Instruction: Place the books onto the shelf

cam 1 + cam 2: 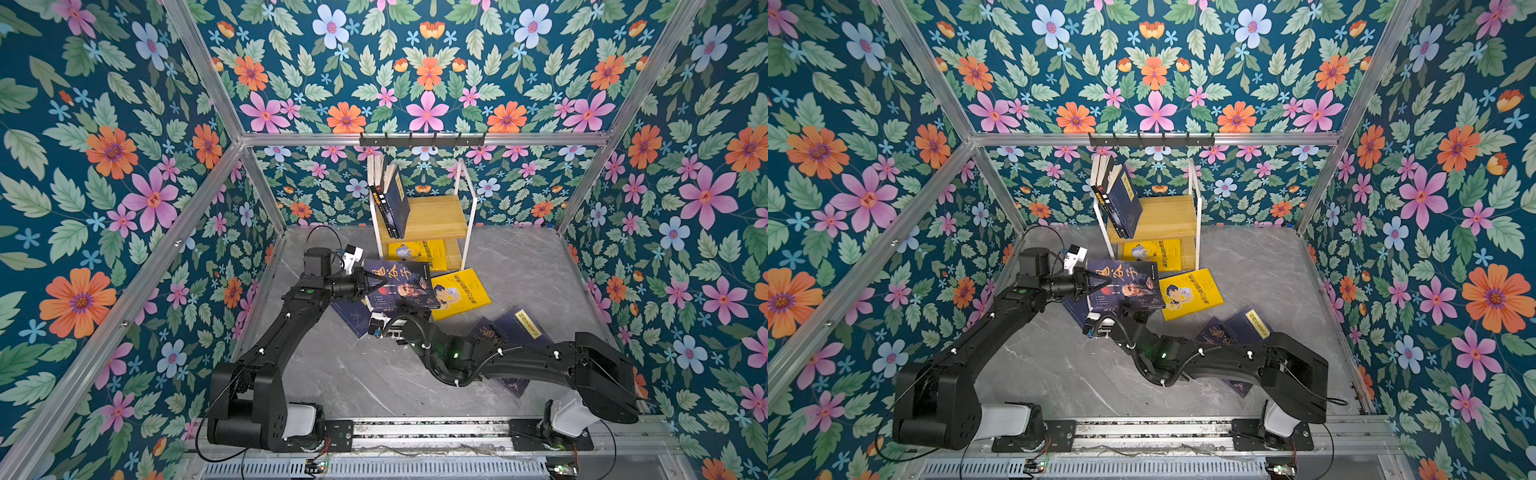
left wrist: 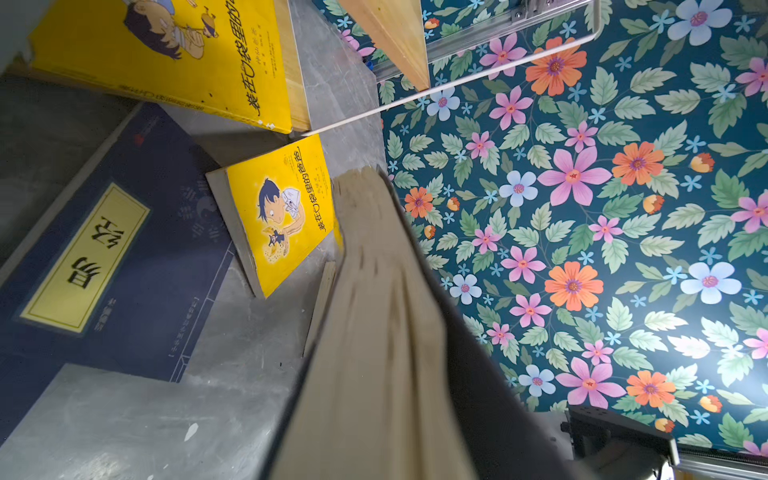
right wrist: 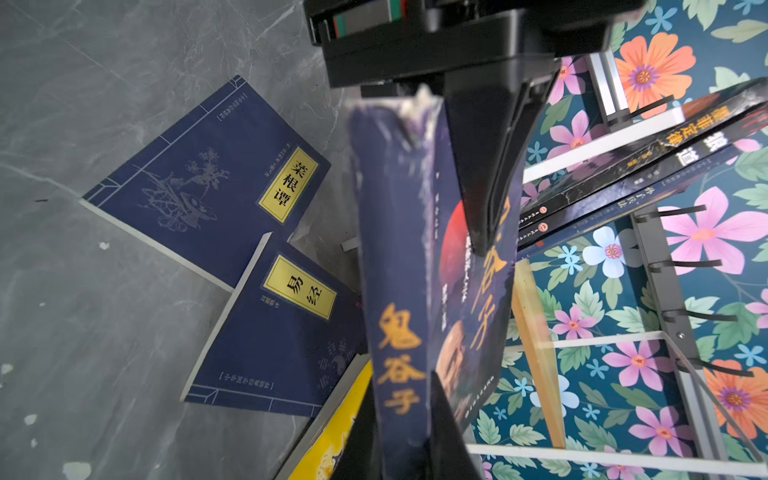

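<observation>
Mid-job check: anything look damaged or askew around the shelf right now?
The purple-blue book being held has a frayed, torn spine end. Atop the shelf the standing books lean sideways rather than upright. A yellow book and navy books lie scattered on the tabletop.

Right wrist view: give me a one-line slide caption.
Left gripper and right gripper both clamp the purple book; two navy books lie on the floor, shelf beyond.
</observation>
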You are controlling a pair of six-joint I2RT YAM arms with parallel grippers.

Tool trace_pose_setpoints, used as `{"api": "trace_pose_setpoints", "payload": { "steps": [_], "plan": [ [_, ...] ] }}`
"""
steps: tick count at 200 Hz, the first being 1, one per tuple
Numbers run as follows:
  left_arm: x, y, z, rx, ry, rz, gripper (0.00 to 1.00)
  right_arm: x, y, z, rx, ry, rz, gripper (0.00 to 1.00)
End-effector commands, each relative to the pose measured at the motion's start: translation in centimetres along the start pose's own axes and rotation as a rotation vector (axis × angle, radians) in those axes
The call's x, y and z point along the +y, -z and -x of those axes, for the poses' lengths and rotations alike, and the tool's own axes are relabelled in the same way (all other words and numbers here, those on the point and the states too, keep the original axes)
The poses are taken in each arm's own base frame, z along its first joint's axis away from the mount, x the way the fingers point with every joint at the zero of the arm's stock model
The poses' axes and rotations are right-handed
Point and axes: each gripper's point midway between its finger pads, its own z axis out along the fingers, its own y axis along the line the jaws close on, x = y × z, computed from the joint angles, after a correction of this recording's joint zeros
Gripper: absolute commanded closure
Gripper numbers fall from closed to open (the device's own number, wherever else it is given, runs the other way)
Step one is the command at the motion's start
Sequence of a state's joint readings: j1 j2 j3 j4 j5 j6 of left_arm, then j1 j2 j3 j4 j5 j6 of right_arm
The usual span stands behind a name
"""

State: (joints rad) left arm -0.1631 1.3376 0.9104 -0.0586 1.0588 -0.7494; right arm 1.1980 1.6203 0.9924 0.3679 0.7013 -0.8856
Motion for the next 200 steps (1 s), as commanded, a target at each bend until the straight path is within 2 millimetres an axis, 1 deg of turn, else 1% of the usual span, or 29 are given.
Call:
{"api": "trace_pose_setpoints", "payload": {
  "steps": [1, 7, 12, 26, 38, 46, 47, 49, 62, 80, 97, 122, 130, 158, 164, 172, 180, 191, 200],
  "plan": [
    [-1.2, 0.3, 0.5, -0.016, -0.055, -0.049, 1.0, -1.2, 0.2, 1.3, -0.064, -0.038, -0.059, 0.68],
    [-1.2, 0.3, 0.3, -0.012, -0.053, -0.057, 1.0, -1.0, 0.2, 1.0, -0.06, -0.036, -0.06, 0.55],
    [-1.3, 0.3, 0.2, -0.009, -0.051, -0.064, 1.0, -0.9, 0.2, 0.9, -0.059, -0.031, -0.062, 0.47],
    [-1.4, 0.3, 0.0, -0.005, -0.049, -0.078, 1.0, -0.7, 0.2, 0.5, -0.063, -0.011, -0.088, 0.34],
    [-1.5, 0.3, -0.2, 0.003, -0.051, -0.085, 1.0, -0.9, 0.0, 0.3, -0.069, 0.002, -0.125, 0.26],
    [-1.6, 0.3, -0.3, 0.006, -0.051, -0.088, 1.0, -1.7, -0.1, 0.4, -0.072, -0.001, -0.154, 0.24],
    [-1.6, 0.3, -0.3, 0.006, -0.053, -0.09, 1.0, -1.0, -0.4, 0.1, -0.062, 0.012, -0.146, 0.24],
    [-1.6, 0.3, -0.3, 0.007, -0.051, -0.089, 1.0, -0.6, -0.8, -0.1, -0.055, 0.022, -0.143, 0.24],
    [-1.7, 0.3, -0.3, 0.01, -0.056, -0.093, 1.0, -0.5, -1.5, -0.6, -0.037, 0.039, -0.153, 0.23],
    [-1.8, 0.3, -0.5, 0.019, -0.054, -0.102, 1.0, -1.1, -2.4, -0.9, -0.037, 0.046, -0.194, 0.23],
    [-2.0, 0.1, -1.0, 0.039, -0.065, -0.114, 1.0, -1.9, -3.0, -1.1, -0.042, 0.054, -0.229, 0.24],
    [-2.0, -0.1, -1.4, 0.055, -0.067, -0.119, 1.0, -2.9, -3.7, -1.2, -0.045, 0.078, -0.263, 0.31],
    [-1.8, -0.1, -1.6, 0.062, -0.064, -0.119, 1.0, -3.0, -3.8, -1.1, -0.048, 0.088, -0.27, 0.36],
    [-1.5, -0.5, -2.3, 0.083, -0.065, -0.12, 1.0, -3.1, -4.4, -1.6, -0.049, 0.132, -0.283, 0.6],
    [-1.4, -0.6, -2.4, 0.085, -0.061, -0.117, 1.0, -3.7, -4.3, -1.5, -0.055, 0.13, -0.306, 0.67],
    [-1.3, -0.6, -2.4, 0.085, -0.058, -0.111, 1.0, -3.8, -4.3, -1.6, -0.052, 0.147, -0.315, 0.78],
    [-1.3, -0.6, -2.3, 0.083, -0.066, -0.106, 0.89, -4.0, -4.1, -1.7, -0.049, 0.157, -0.323, 0.88],
    [-1.3, -0.4, -2.2, 0.074, -0.088, -0.093, 0.73, -3.9, -3.7, -2.0, -0.048, 0.165, -0.315, 0.99],
    [-1.1, -0.2, -2.0, 0.056, -0.111, -0.076, 0.59, -3.4, -3.5, -2.5, -0.043, 0.177, -0.296, 1.0]
  ]
}}
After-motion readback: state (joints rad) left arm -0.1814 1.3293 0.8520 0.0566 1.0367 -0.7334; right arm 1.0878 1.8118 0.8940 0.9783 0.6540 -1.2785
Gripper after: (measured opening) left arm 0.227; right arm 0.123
